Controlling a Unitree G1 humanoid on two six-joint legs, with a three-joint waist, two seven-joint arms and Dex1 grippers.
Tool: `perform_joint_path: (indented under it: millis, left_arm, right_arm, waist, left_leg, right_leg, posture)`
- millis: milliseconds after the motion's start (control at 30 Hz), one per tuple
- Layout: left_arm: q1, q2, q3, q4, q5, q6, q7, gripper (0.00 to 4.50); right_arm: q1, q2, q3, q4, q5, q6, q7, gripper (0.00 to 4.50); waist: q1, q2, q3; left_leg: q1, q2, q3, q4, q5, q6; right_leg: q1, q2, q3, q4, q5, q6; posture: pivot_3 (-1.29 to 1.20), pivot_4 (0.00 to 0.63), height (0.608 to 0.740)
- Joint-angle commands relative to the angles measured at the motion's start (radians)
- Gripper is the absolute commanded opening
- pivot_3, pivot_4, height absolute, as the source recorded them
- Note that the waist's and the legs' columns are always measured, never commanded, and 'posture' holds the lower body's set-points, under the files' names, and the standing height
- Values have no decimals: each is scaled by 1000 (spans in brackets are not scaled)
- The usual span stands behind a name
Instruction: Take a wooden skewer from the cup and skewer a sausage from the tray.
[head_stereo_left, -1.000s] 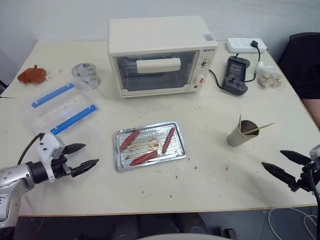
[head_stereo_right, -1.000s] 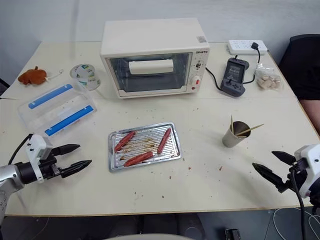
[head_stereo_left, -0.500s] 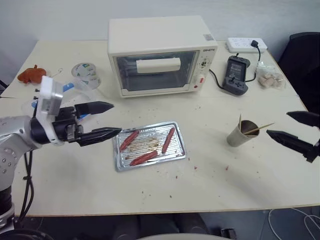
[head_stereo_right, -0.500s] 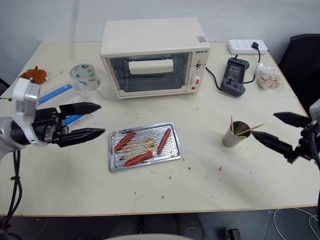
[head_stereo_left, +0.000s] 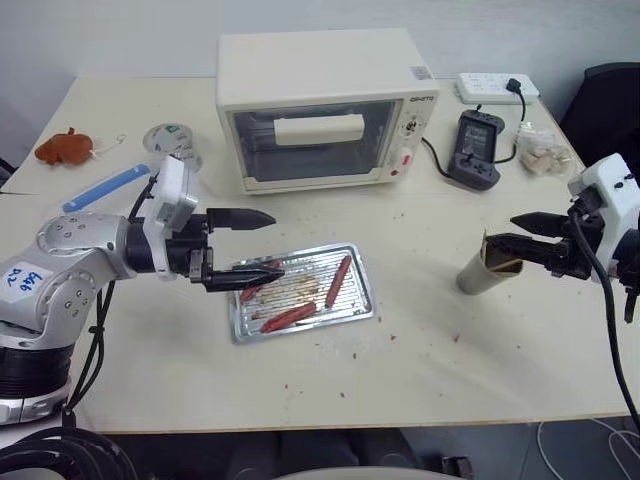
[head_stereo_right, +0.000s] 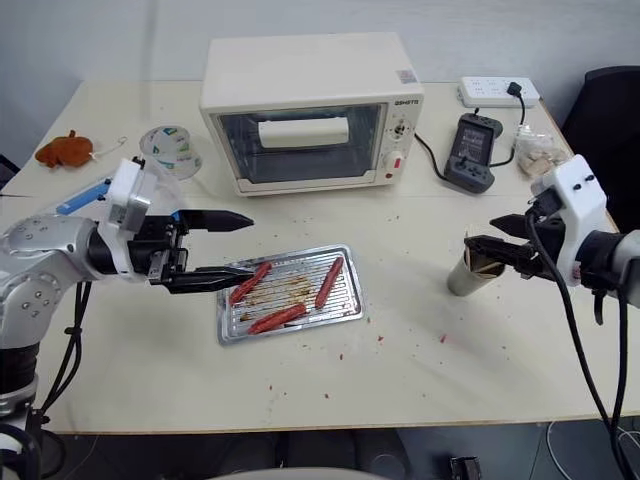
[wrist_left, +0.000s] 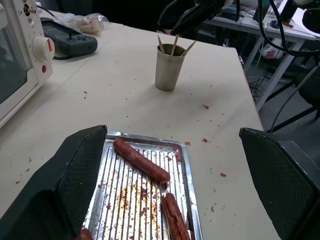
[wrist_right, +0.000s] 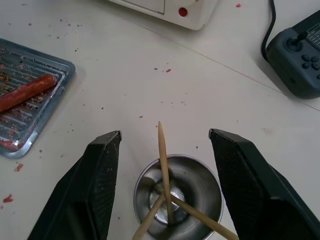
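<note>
The silver tray (head_stereo_left: 305, 275) lies mid-table and holds three reddish-brown sausages (head_stereo_right: 328, 281). My left gripper (head_stereo_left: 262, 243) hovers open over the tray's left end, one finger above the leftmost sausage (head_stereo_right: 250, 282). In the left wrist view its fingers (wrist_left: 75, 170) frame the tray. The grey-beige cup (head_stereo_left: 480, 272) stands to the right with three wooden skewers (wrist_right: 164, 165) leaning inside. My right gripper (wrist_right: 165, 133) hangs just above the cup's mouth, open, a finger (wrist_right: 102, 180) on each side, touching nothing.
A cream toaster oven (head_stereo_left: 320, 105) stands behind the tray. Far left are a roll of clear tape, a blue-clipped clear box (head_stereo_left: 100, 185) and an orange toy (head_stereo_left: 65, 148). A game controller (head_stereo_left: 475, 150), a power strip (head_stereo_left: 497, 87) and a small bag (head_stereo_left: 535, 155) sit at back right.
My left gripper rose from the front left and swung right to the tray's left end. My right gripper lifted and moved left to above the cup, and its fingers narrowed somewhat.
</note>
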Motion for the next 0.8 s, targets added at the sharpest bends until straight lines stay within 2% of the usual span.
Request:
perform_joint_path:
  millis: [33, 267, 367, 600, 800]
  left_arm:
    - [-10, -19, 1, -29, 0, -20, -3, 4500]
    - [-27, -50, -27, -39, 17, -35, -7, 4500]
    - [-29, -53, -29, -39, 18, -38, -5, 4500]
    - [-25, -56, -33, -43, 21, -45, -5, 4500]
    - [-35, -61, -40, -30, 32, -57, -8, 4500]
  right_arm:
    - [-57, -3, 26, 11, -28, 9, -13, 3019]
    - [-114, 12, 123, 64, -86, 17, 5, 3019]
    - [-124, 27, 143, 77, -105, 12, 12, 2414]
    - [-135, 69, 169, 72, -131, 17, 16, 15]
    - [-137, 77, 147, 52, -129, 41, 13, 15]
  waist:
    - [-1, 0, 0]
    - [-2, 0, 0]
    - [-3, 0, 0]
    - [-3, 0, 0]
    - [-1, 0, 0]
  left_leg:
    - [0, 0, 0, 1, 0, 0]
    - [1, 0, 0, 3, 0, 0]
    - [1, 0, 0, 3, 0, 0]
    - [0, 0, 0, 3, 0, 0]
    - [0, 0, 0, 3, 0, 0]
  right_leg:
    - [0, 0, 0, 1, 0, 0]
    - [0, 0, 0, 3, 0, 0]
    - [0, 0, 0, 3, 0, 0]
    - [-1, 0, 0, 4, 0, 0]
    - [-1, 0, 0, 4, 0, 0]
  posture:
    - [0, 150, 740]
    - [0, 150, 740]
    - [0, 150, 740]
    - [0, 150, 740]
    - [0, 150, 740]
